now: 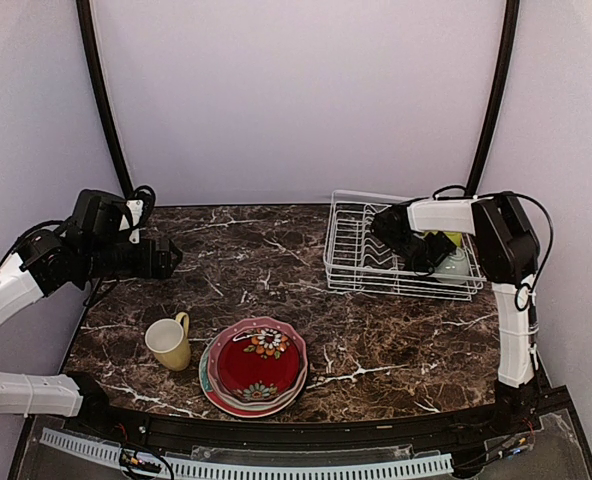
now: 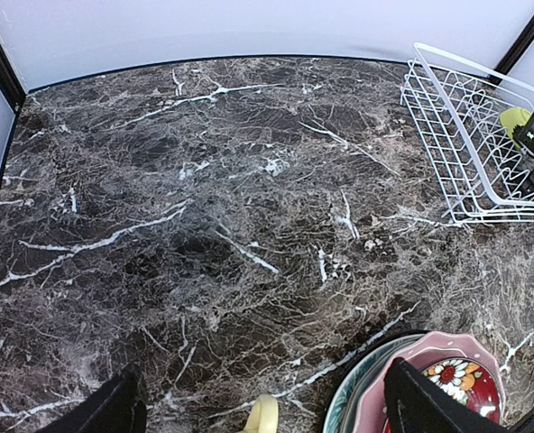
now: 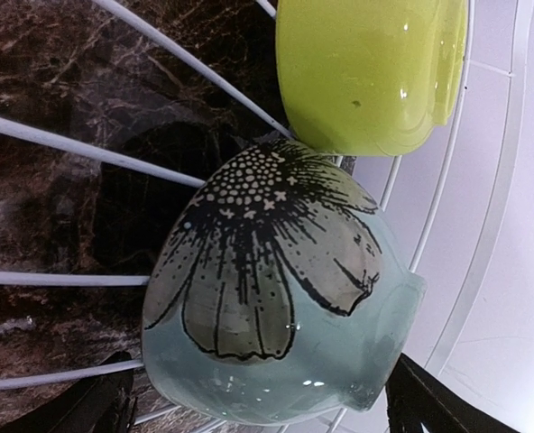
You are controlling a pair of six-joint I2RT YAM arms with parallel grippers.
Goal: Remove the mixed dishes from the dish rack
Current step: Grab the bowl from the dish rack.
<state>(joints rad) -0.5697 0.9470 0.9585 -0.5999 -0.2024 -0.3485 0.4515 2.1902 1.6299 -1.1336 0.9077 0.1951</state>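
Right wrist view: a glossy pale blue ceramic cup printed with a black-lined flower sits in the white wire dish rack (lime-green bowl just beside it), between the wide-spread, empty fingers of my right end effector.

Smooth, polished dark marble-look counter with white veins. White coated-wire dish rack. Glossy glazed pale blue cup and lime-green bowl; shiny ceramic-looking plates and pale yellow mug.

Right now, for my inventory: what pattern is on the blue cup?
Blue cup: large black-outlined flower; right wrist view.
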